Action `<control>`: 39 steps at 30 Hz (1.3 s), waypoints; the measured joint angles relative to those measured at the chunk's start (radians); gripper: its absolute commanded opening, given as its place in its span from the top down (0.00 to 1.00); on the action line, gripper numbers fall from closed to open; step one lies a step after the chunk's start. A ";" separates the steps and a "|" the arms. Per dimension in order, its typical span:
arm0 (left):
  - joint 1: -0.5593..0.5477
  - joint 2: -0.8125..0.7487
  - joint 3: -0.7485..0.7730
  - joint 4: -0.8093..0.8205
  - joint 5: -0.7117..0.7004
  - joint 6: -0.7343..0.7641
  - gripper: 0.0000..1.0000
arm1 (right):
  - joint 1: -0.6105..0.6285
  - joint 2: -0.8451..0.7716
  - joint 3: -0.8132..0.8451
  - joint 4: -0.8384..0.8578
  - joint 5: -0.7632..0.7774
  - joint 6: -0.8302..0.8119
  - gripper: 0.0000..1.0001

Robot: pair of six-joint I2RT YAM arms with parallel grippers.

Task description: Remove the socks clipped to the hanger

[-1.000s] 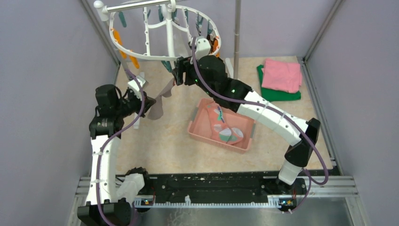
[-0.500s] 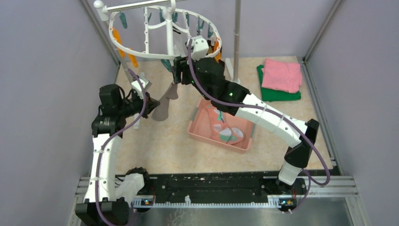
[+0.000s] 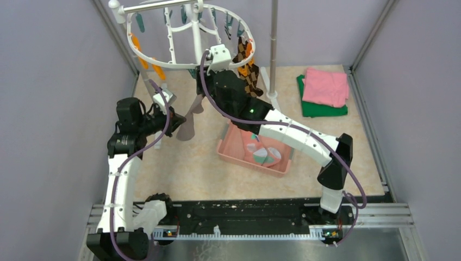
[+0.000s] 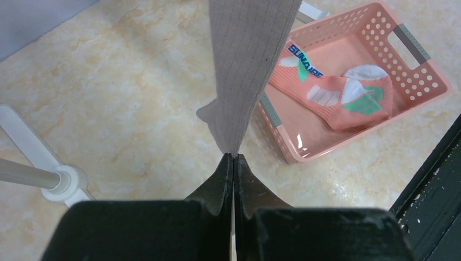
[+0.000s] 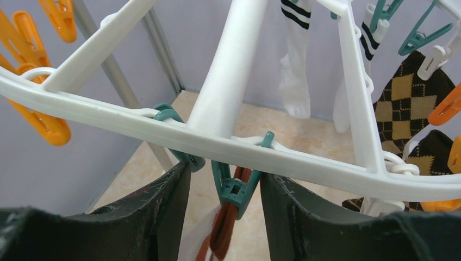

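Note:
The white oval hanger (image 3: 163, 61) hangs at the back left, its rim (image 5: 304, 159) crossing the right wrist view. A grey-beige sock (image 3: 190, 115) dangles from a teal clip (image 5: 234, 189), which pinches its red-and-white cuff. My left gripper (image 4: 234, 157) is shut on this sock (image 4: 247, 65), pulling it taut out to the left (image 3: 175, 120). My right gripper (image 5: 224, 173) is open with its jaws either side of the teal clip; the right finger touches it and the left stands apart. A brown-and-black diamond sock (image 3: 245, 65) and white striped socks (image 5: 296, 65) stay clipped.
A pink basket (image 3: 231, 149) on the table holds a pink sock (image 3: 261, 155). A folded pink cloth (image 3: 325, 86) lies on a green one (image 3: 321, 110) at the back right. The metal pole (image 3: 273, 38) stands behind the hanger, its white base (image 4: 60, 182) near my left gripper.
My right arm has shifted up and to the left under the hanger rim, its jaws narrowing round the teal clip. The diamond sock has come into view. My left gripper keeps its hold.

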 measured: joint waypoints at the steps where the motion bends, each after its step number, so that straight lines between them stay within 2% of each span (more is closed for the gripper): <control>1: -0.001 0.000 0.000 0.000 0.000 -0.001 1.00 | 0.001 0.005 0.000 0.005 0.008 -0.003 0.53; 4: -0.006 0.000 0.000 0.001 0.000 -0.001 1.00 | 0.002 0.014 0.000 0.014 0.024 -0.008 0.57; 9: -0.010 0.000 0.000 0.003 -0.001 -0.003 1.00 | 0.002 0.017 0.000 0.041 0.048 -0.010 0.71; 15: -0.012 0.000 -0.004 0.008 -0.005 -0.008 1.00 | 0.003 0.017 0.000 0.058 0.058 -0.008 1.00; 30: -0.024 -0.001 -0.044 0.023 -0.036 -0.002 1.00 | 0.003 0.017 0.000 0.058 -0.002 0.020 1.00; 39: -0.038 0.000 -0.110 0.018 -0.127 0.032 1.00 | 0.003 0.017 0.000 0.040 -0.015 0.027 1.00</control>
